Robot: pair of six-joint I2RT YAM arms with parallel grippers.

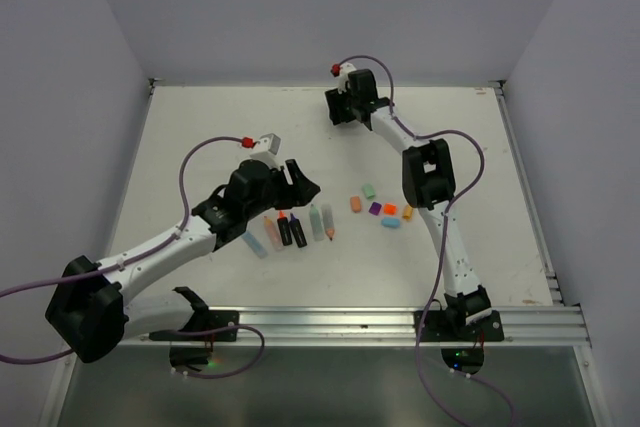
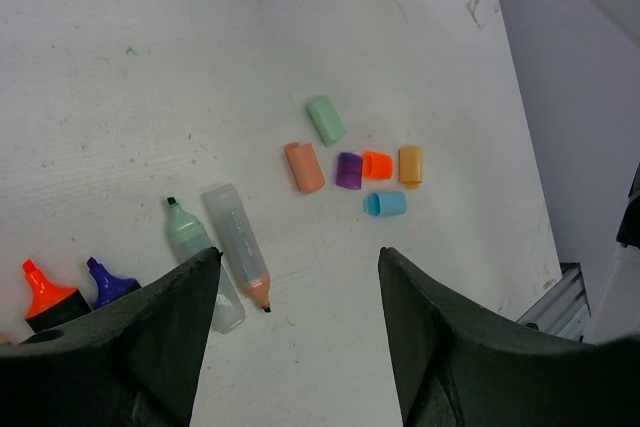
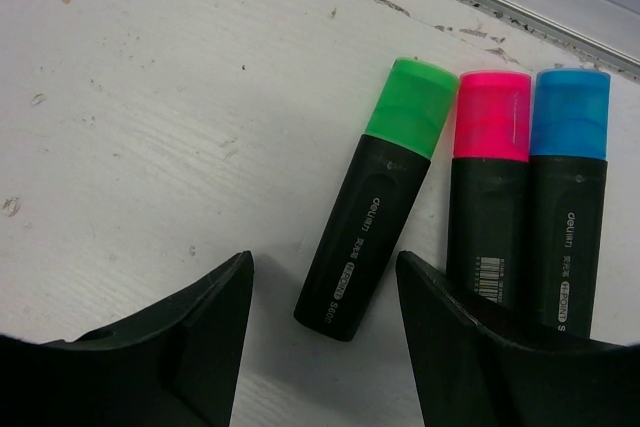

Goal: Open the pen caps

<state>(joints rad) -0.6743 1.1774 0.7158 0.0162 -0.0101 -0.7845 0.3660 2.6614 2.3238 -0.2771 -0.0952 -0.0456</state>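
Both my grippers open — six caps off, three still on.

My left gripper (image 2: 297,257) hangs with its jaws apart and nothing between them above the table (image 2: 200,27). There six loose caps (image 2: 377,164) — mint, salmon, purple, orange, amber, cyan — lie clustered to the right of the uncapped pens (image 2: 238,242). My right gripper (image 3: 322,265) is spread near the table's far edge over three black pens (image 3: 490,217) lying side by side, their green cap (image 3: 411,107), pink cap (image 3: 493,115) and blue cap (image 3: 570,112) fitted on. The green-capped pen's tail lies between my fingers, not clamped.
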